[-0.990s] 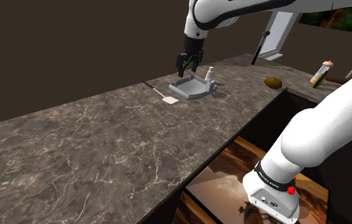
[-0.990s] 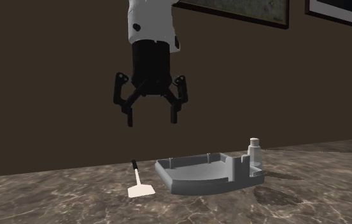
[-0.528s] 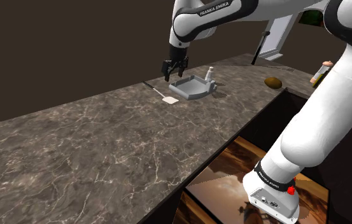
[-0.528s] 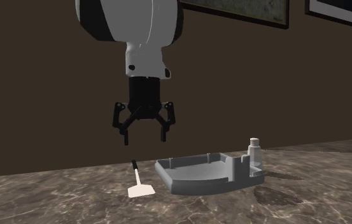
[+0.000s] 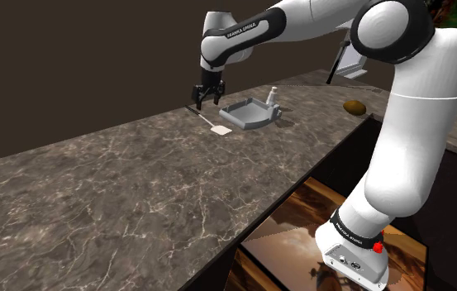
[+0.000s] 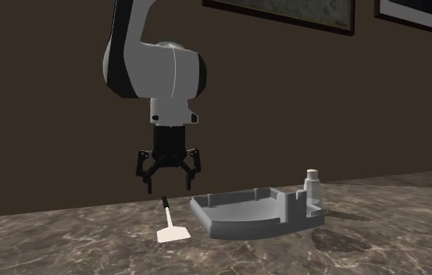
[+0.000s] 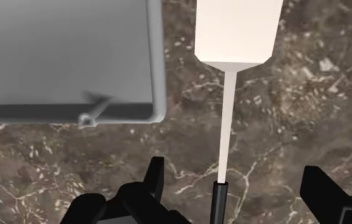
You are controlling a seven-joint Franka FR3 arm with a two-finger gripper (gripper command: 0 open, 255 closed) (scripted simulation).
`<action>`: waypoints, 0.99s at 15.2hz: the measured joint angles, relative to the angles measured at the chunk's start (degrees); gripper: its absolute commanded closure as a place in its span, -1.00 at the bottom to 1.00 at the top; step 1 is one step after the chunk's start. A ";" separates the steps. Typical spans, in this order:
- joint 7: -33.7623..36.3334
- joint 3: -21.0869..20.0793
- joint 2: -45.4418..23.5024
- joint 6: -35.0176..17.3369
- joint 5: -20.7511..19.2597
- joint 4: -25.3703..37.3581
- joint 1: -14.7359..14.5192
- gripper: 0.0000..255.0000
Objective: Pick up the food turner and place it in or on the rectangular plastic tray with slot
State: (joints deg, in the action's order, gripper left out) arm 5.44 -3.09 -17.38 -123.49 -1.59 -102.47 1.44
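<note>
1. The all-black two-finger gripper (image 6: 167, 186) hangs just above the dark veined stone counter (image 6: 66, 242), its fingers spread wide and holding nothing.
2. The food turner (image 6: 169, 223), a pale flat blade on a thin stem with a black handle, lies flat on the counter, its handle below the gap between the fingers, untouched.
3. The grey rectangular tray (image 6: 241, 226) rests just beside the turner, apart from it.

One turner (image 6: 172, 233) lies on the one bench (image 5: 119, 190). The bench also carries one tray (image 6: 241, 229), one small bottle (image 6: 312, 186) and one brown rounded lump (image 5: 354, 107). Two framed pictures (image 6: 284, 11) hang on the wall. One arm (image 6: 155, 74) reaches over the bench.
</note>
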 measured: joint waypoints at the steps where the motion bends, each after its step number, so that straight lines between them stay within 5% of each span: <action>1: 0.27 -0.01 -1.11 -0.33 -0.03 0.80 -0.11 -1.00; 15: 0.68 0.08 -5.38 -5.33 -0.29 0.14 -0.29 -1.00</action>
State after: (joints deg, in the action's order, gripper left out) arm 6.12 -3.01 -22.76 -128.82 -1.88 -102.33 1.16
